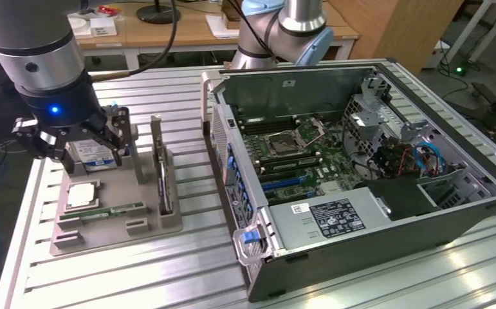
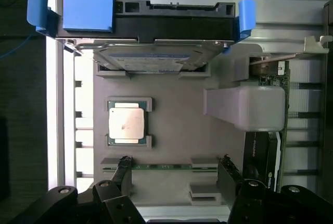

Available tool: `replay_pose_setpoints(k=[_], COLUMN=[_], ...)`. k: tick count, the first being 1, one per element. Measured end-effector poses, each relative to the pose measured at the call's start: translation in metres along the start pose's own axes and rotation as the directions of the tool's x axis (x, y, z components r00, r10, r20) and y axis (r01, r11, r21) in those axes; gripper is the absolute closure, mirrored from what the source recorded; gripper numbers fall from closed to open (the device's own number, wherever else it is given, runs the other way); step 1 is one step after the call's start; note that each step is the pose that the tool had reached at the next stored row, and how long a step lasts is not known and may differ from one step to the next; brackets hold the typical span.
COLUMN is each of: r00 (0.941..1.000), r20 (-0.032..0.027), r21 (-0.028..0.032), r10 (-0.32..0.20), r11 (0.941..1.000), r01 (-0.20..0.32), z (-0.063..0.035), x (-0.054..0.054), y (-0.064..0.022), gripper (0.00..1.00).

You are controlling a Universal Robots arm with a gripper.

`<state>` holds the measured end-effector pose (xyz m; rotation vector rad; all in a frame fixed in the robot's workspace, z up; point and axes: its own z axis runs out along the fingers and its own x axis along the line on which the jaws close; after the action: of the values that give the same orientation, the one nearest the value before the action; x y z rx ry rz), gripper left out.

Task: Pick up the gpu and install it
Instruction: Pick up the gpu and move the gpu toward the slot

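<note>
Furthest to the exterior view's left, the black multi-fingered end effector hangs released, fingers spread wide and holding nothing. It sits above the far end of the flat grey moulded fixture tray, closest to the silver blue-labelled hard drive, which is propped in its cradle. Just nearer lie the square silver processor chip and the narrow green RAM stick, each in its own pocket. I judge the pockets are there to keep every part in a fixed, known pose.

Along the tray's right-hand edge, the gpu, a thin dark circuit card, stands on its long edge in a slotted holder, well apart from the fingers. This likely leaves its upper edge free for a pinch. Its long axis runs from far to near along the tray. Its flat faces look to the exterior view's left and right, and its grey metal bracket is at the far end, beside the hard drive.

Further right on the ribbed aluminium desk, the black open computer case lies on its side. Its green motherboard faces up, presumably so a card can drop straight in.
</note>
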<state>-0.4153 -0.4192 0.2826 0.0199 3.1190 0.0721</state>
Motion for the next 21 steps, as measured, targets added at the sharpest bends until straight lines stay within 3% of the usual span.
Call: replay_pose_setpoints(k=[11,21], r00=[0.9999,0.9998], r20=[0.0007,0.0010], r21=[0.0004,0.0002], r10=[0.017,0.021], r11=[0.9999,0.9998], r01=[-0.017,-0.021], z=[0.0002,0.0005], x=[-0.012,-0.029], y=[-0.0004,-0.0031], gripper=[0.24,0.24])
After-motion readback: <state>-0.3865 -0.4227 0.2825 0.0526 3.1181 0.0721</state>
